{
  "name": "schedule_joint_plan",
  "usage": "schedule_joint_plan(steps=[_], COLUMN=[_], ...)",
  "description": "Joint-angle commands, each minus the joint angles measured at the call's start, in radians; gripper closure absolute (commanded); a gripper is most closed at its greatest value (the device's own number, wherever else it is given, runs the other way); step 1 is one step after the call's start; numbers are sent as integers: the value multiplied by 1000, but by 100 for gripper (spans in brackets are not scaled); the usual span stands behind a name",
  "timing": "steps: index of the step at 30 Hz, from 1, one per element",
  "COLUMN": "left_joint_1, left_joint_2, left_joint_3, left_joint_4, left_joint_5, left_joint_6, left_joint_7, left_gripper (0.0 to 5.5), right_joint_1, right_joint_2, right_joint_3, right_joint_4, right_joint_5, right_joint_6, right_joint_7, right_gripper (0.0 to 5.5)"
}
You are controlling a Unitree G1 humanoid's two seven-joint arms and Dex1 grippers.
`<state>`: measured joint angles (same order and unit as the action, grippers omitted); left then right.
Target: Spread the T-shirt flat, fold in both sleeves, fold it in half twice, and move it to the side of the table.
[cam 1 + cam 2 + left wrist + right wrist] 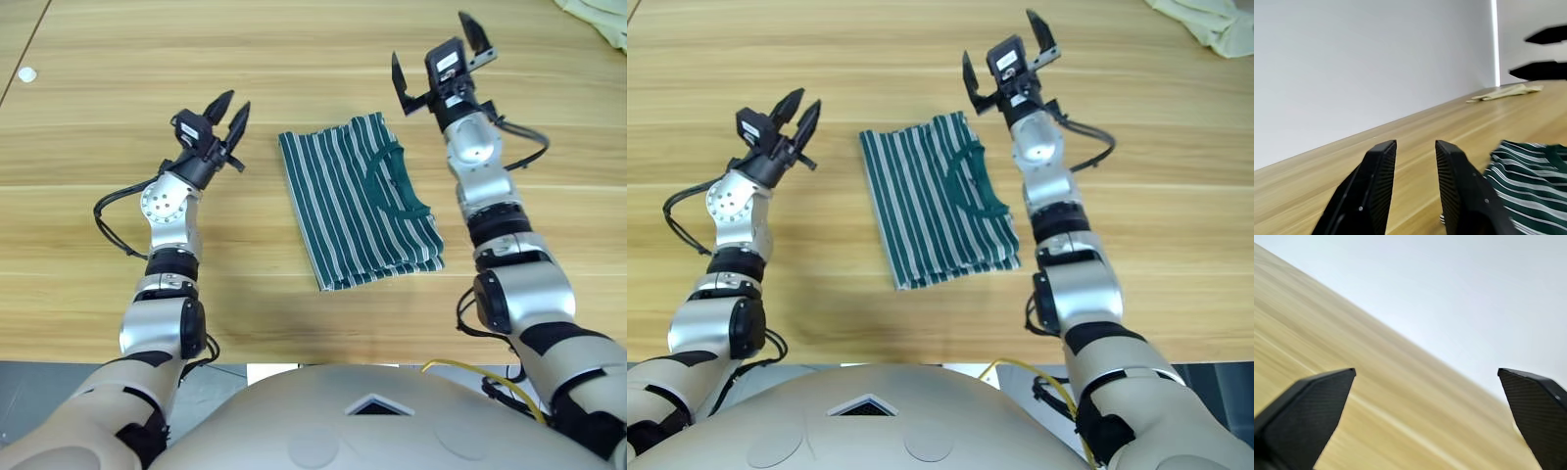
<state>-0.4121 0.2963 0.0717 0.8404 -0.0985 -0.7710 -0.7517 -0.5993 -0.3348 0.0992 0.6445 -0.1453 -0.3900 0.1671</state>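
Left eye view: left gripper (232, 108) hovers over the table (294, 59), fingers slightly parted, empty. The T-shirt (358, 201) lies mid-table between the arms as a compact folded rectangle. Right gripper (429, 36) is raised, spread wide, empty; folding looks done, the move aside is not.

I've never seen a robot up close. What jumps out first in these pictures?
A folded green-and-white striped T-shirt lies in the middle of the wooden table, between the two arms. The right hand is spread wide open near the shirt's far right corner; the left hand hovers off its left side, only slightly open.
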Motion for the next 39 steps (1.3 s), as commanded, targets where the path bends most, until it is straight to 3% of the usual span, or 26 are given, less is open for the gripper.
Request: schedule_joint_plan(steps=[1,6,10,16,28,32,39], left_joint_1=[74,131,134,140,163,177,265], left_joint_2=[85,151,151,149,296,360,423], left_joint_3=[-138,-279,-330,-386,-416,-389,-420], left_joint_4=[-48,-89,-120,-151,-197,-232,-314], left_joint_5=[208,388,422,440,473,415,360], left_joint_6=[-67,-103,-92,-85,-72,-81,-84], left_joint_7=[4,23,57,92,109,88,11], left_gripper=[403,403,403,403,403,403,403], right_joint_1=[134,331,439,498,643,705,742], right_joint_2=[-180,-371,-449,-490,-529,-571,-596], right_joint_3=[6,39,52,117,279,263,134], right_joint_4=[-174,-313,-389,-359,-447,-576,-693], right_joint_5=[-27,-99,-123,-239,-320,-218,-126], right_joint_6=[-3,-118,-170,-167,-189,-204,-179], right_joint_7=[166,303,366,396,482,503,454], right_gripper=[13,13,13,13,13,13,13])
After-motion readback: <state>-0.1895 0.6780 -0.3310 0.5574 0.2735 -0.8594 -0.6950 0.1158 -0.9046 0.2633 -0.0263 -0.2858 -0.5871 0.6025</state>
